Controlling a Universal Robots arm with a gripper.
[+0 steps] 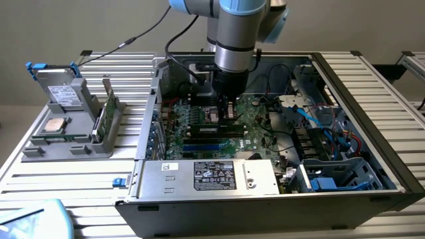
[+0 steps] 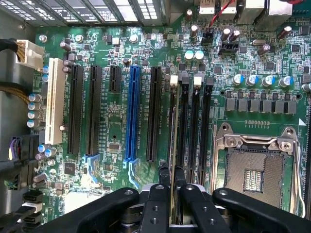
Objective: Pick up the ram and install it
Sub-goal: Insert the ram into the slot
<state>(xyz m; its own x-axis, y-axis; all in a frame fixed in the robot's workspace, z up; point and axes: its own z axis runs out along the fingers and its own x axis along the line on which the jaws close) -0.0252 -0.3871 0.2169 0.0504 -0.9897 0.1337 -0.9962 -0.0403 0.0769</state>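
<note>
1. The gripper (image 2: 172,177) is pinching the ram (image 2: 173,136). Its fingers (image 2: 164,174) are pressed onto the stick's two faces near the middle of its length.
2. In the wrist view the ram shows edge-on as a thin line, running along the bank of memory slots (image 2: 184,126) on the board (image 2: 112,145). It lies at the side of the bank nearest the long black card slot (image 2: 154,111). I cannot tell whether it is just above its slot or already touching it.
3. To do this step well, I judge that the stick should stay upright and parallel to the slot. Its lower edge should line up between the white latches (image 2: 174,80) at the far end and the matching ones at the near end. The push should go straight down. A tilt toward either side would likely catch the slot wall.
4. Because the grip is near the middle, either end may lag, so even pressure matters.
5. Edges close by:
   - the neighbouring slots and the open socket (image 2: 252,170) on one side;
   - the black card slot, then the blue one (image 2: 132,111), on the other;
   - capacitors (image 2: 194,55) beyond the far latches.
6. Open room, seen from outside:
   - The arm comes down through the open top of the case (image 1: 359,79), and straight up looks free.
   - Cables (image 1: 312,112) hang on the exterior view's right.
   - The case wall stands near on that view's left.
   - The power supply (image 1: 212,177) sits toward the camera, apart from the gripper.
</note>
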